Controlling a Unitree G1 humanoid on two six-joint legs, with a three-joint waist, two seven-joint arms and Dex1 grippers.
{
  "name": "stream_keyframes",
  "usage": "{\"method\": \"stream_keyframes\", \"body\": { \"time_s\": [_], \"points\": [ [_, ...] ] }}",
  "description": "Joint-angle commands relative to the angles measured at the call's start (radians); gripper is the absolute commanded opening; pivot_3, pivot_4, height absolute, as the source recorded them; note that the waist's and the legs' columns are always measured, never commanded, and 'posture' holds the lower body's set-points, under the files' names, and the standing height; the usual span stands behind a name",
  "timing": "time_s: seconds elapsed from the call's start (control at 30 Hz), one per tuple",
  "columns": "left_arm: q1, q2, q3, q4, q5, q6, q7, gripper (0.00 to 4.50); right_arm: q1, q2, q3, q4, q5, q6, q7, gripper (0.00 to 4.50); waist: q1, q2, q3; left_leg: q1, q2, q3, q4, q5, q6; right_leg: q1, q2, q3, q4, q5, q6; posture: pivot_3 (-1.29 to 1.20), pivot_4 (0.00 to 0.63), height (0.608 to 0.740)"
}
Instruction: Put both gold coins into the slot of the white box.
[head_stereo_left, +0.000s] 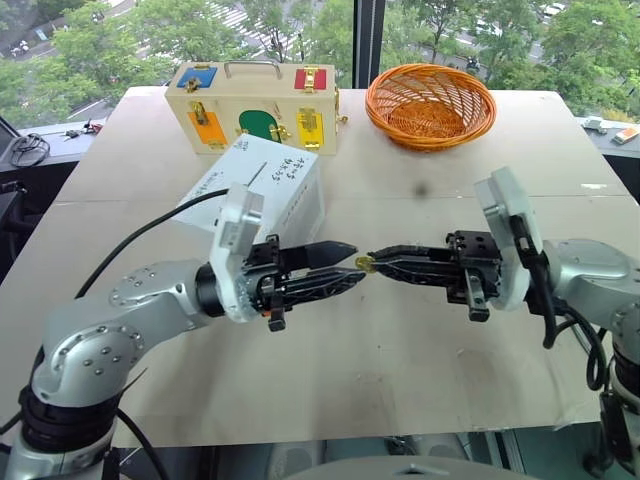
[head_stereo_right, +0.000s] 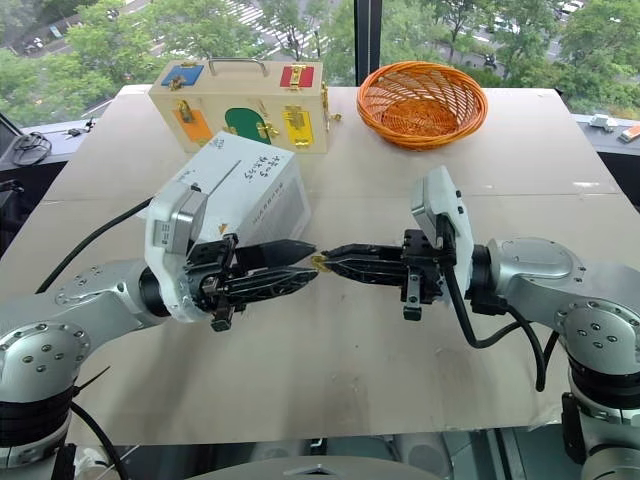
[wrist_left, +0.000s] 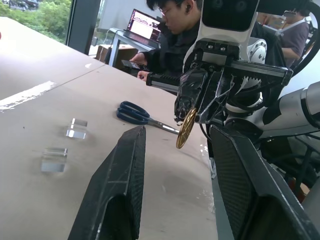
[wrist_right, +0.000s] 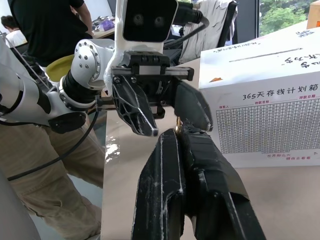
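The two grippers meet tip to tip above the middle of the counter (head_stereo_left: 420, 330), both held level. The right gripper (head_stereo_left: 375, 263) has its jaws pressed together on a gold coin (head_stereo_left: 365, 264), which sticks out edge-on from the very tips; in the left wrist view the same coin (wrist_left: 186, 128) stands upright as a thin shiny disc pinched at its upper rim. The left gripper (head_stereo_left: 350, 267) has its jaws parted, one finger toward the back and one toward the front, and the coin sits at the mouth of that gap, between the two fingertips (wrist_left: 131, 145), without either plainly touching it. The white box (head_stereo_left: 262, 185) lies behind the left gripper's jaws, resting tilted on the counter, its top face with the long dark slot (head_stereo_left: 256, 172) and black handwriting turned upward; the right wrist view shows its grey-lined printed side just beyond the meeting jaws. Farther back from both jaws stand a tan wooden case with coloured doors (head_stereo_left: 255, 108) and an orange wicker basket (head_stereo_left: 430, 104). Past the jaws in the left wrist view, blue-handled scissors (wrist_left: 135, 113) and two small clear plastic holders (wrist_left: 65, 145) lie on the counter, and a person in dark clothes (wrist_left: 172, 37) sits beyond its edge.
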Motion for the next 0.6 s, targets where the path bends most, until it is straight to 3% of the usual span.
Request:
{"method": "stream_keyframes", "body": {
  "time_s": [0.03,0.07,0.37,0.57,0.6],
  "points": [
    [-0.022,-0.007,0.001,-0.013,-0.011,-0.006,0.005,0.25,-0.02,-0.017,-0.006,-0.009,0.033,-0.028,-0.001,0.0,0.0,0.0,0.0,0.0,0.0,0.0,0.0,0.0,0.0,0.0,0.0,0.0,0.0,0.0,0.0,0.0,0.15,0.74],
    [-0.025,-0.009,-0.003,-0.013,-0.011,-0.006,0.002,0.03,-0.019,-0.019,-0.005,-0.011,0.038,-0.029,-0.004,0.0,0.0,0.0,0.0,0.0,0.0,0.0,0.0,0.0,0.0,0.0,0.0,0.0,0.0,0.0,0.0,0.0,0.15,0.74],
    [-0.105,-0.049,-0.048,0.011,-0.015,0.011,0.032,0.03,0.022,-0.053,0.001,-0.059,0.103,-0.058,-0.036,0.0,0.002,0.0,0.0,0.0,0.0,0.0,0.0,0.0,0.0,0.0,0.0,0.0,0.0,0.0,0.0,0.0,0.15,0.74],
    [-0.142,-0.067,-0.046,0.026,-0.03,0.028,0.048,0.03,0.033,-0.07,0.005,-0.05,0.056,-0.098,-0.011,0.0,0.0,0.0,0.0,0.0,0.0,0.0,0.0,0.0,0.0,0.0,0.0,0.0,0.0,0.0,0.001,0.0,0.15,0.74],
    [-0.144,-0.07,-0.044,0.025,-0.032,0.028,0.053,0.0,0.04,-0.074,0.002,-0.049,0.056,-0.106,-0.001,0.59,0.0,0.0,0.0,0.0,0.0,0.0,0.0,0.0,0.0,0.0,0.0,0.0,0.0,0.0,0.001,0.0,0.15,0.74]
  ]
}}
